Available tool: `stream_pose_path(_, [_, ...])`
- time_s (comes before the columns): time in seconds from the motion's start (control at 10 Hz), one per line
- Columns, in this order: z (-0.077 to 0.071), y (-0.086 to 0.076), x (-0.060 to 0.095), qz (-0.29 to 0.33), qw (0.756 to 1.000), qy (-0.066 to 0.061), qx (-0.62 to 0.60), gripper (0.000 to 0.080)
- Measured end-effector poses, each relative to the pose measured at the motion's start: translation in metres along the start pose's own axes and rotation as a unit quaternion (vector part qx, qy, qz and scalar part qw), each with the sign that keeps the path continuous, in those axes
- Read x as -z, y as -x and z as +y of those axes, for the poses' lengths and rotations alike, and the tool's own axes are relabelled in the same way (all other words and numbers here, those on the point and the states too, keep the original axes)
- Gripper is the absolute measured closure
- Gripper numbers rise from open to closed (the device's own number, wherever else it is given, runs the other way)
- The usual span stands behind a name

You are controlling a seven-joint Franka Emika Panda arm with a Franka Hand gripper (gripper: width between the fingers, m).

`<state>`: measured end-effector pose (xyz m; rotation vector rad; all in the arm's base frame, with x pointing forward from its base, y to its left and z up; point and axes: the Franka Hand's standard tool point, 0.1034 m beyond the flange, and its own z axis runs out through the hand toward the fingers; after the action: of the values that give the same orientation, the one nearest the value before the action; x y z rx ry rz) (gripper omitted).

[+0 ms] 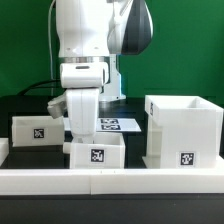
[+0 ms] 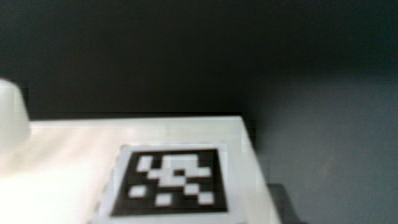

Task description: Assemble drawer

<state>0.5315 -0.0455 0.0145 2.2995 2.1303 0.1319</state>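
Hanging low over a black table (image 1: pixel 20 108), a white robot arm has its gripper (image 1: pixel 84 130) down at the wall of a shallow white tray (image 1: pixel 97 150), the nearest of the drawer's three parts. A second tray (image 1: pixel 35 128) sits just beside the hand toward the exterior view's left. The tall open shell (image 1: pixel 182 128) stands near the hand on the other side, apart from both trays. Each part shows a black-and-white square marker. The task looks barely begun: neither tray is inside the shell, so both have yet to be slid in. The flat marker board (image 1: pixel 118 125) lies beyond the hand, and a low white rail (image 1: pixel 120 182) crosses in front of everything. The fingers are hidden by the arm's wrist and the near tray, so whether they are spread or pressed together cannot be told. The wrist view is blurred: it shows a white surface with a tag (image 2: pixel 173 180) close beneath the camera, probably a tray, and a pale shape (image 2: pixel 9 110) at the edge that cannot be identified
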Motion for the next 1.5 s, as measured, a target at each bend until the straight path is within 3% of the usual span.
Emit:
stream_pose_path(0.3, [0.008,-0.028,-0.002,-0.004,0.999,-0.012,0.035,0.0758])
stream_pose_path(0.7, [0.008,-0.028,-0.003,-0.004,0.999,-0.014,0.036,0.0758])
stream_pose_path(1.0, [0.003,-0.041,-0.004,-0.011,0.997,-0.036,0.067,0.0758])
stream_pose_path(1.5, [0.002,-0.041,-0.005,-0.011,0.998,-0.037,0.057,0.0758])
